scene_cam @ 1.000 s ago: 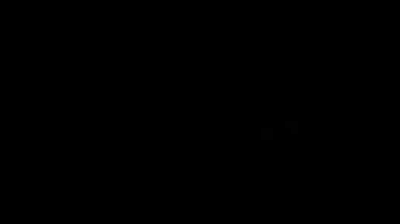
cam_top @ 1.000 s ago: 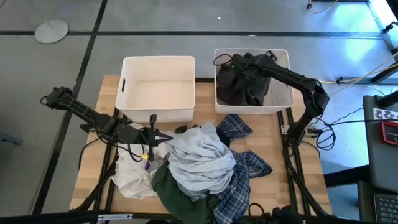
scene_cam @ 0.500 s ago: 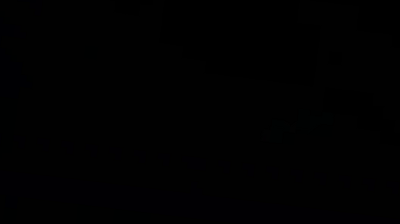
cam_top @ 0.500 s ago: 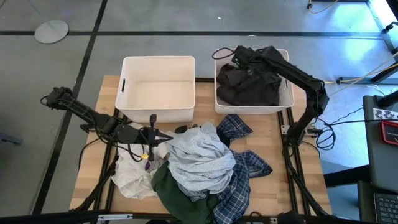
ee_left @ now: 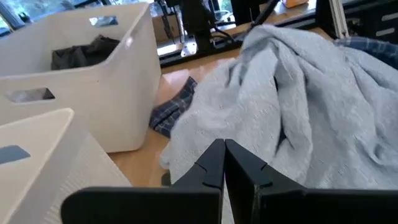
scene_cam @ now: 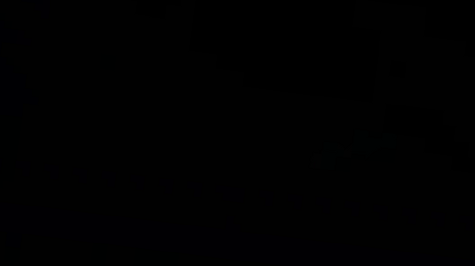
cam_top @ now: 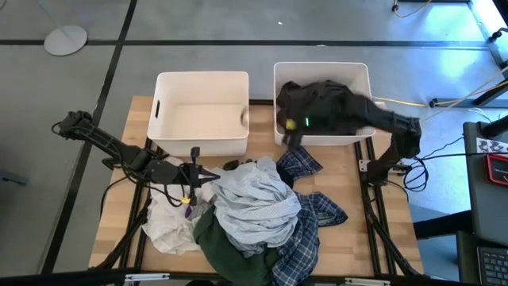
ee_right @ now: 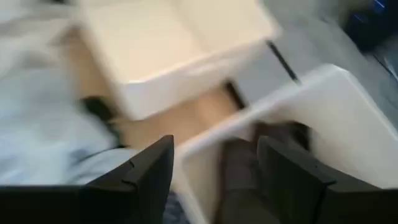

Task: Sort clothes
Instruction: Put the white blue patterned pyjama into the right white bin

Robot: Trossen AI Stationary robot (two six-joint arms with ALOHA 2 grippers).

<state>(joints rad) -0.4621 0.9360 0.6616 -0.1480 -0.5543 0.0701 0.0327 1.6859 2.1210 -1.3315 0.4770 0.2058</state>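
The clothes lie heaped on the table's near half: a pale grey-blue garment on top, a white one at the left, a dark green one at the near edge and a navy-and-white plaid shirt at the right. A dark grey garment lies in the right white bin. My left gripper is shut at the pale garment's left edge. My right gripper, blurred, hangs open over that bin's near left corner, nothing between its fingers. The low view is black. My left gripper points its shut tips, nearly level from the table's left, at the pale grey-blue garment's left edge. Whether the tips touch the cloth, I cannot tell.
The left white bin stands at the table's far side beside the right one, with bare wood between the bins and the heap. A plaid flap reaches toward the right bin. Cables and a stand lie on the floor beyond.
My right gripper has swung from the far part of the right bin toward its near left corner, rising and tipping as it went. The dark grey garment, bunched under the gripper before, now lies spread in the bin.
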